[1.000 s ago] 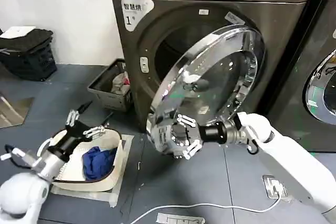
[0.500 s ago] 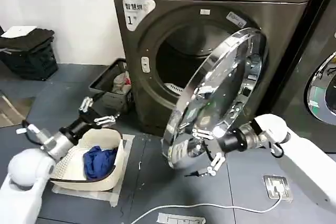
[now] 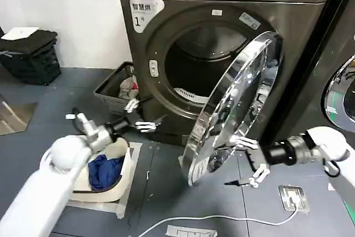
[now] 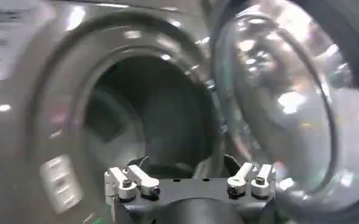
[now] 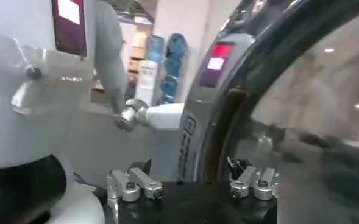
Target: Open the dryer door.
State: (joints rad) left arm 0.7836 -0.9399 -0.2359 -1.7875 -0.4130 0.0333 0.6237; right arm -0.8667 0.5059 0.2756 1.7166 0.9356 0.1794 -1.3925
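One white "1" label [image 3: 143,13] on the dryer [image 3: 222,4]; both hands, left [image 3: 140,116] and right [image 3: 247,159], released.

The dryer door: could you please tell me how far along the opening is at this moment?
Mostly done: the dryer door is swung well away from the dryer, and the drum opening is exposed. In hand: the right claw is open beside the door's lower rim, not clamped on it. The left claw is open in front of the drum. What may be left is swinging the door wider.
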